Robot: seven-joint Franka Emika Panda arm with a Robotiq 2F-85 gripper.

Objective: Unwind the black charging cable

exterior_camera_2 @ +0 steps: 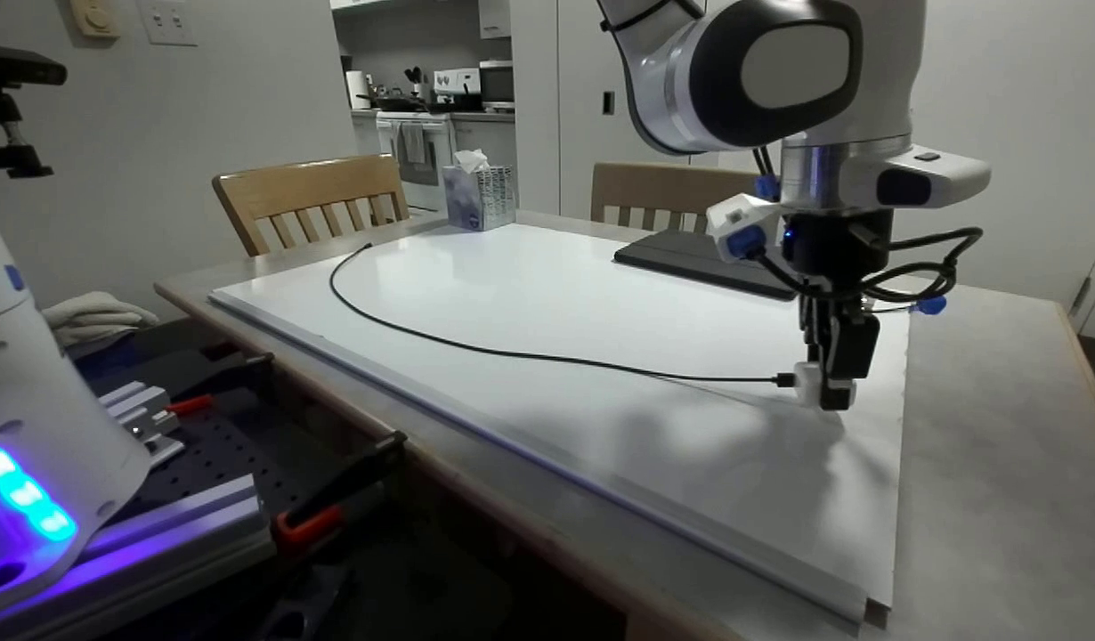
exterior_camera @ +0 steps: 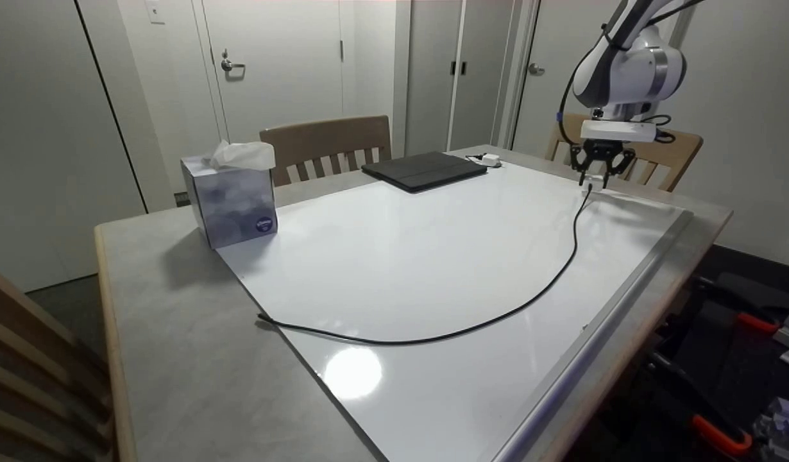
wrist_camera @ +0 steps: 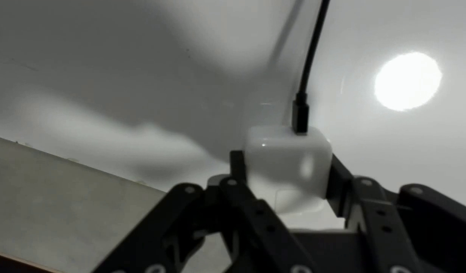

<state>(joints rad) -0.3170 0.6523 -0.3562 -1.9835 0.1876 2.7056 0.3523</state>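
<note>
The black charging cable lies in one long open curve across the white board, without loops. It also shows in an exterior view. Its free end passes just beyond the board's edge. Its plug end sits in a white adapter cube, seen in the wrist view with the cable leading away. My gripper is shut on the cube, a finger on each side. In both exterior views the gripper holds the cube close over the board; the cable near the plug is raised.
A tissue box stands at a table corner. A flat dark pad lies along the board's far edge, with another white adapter and thin black cord beside it. A raised rail borders the board. Wooden chairs stand around.
</note>
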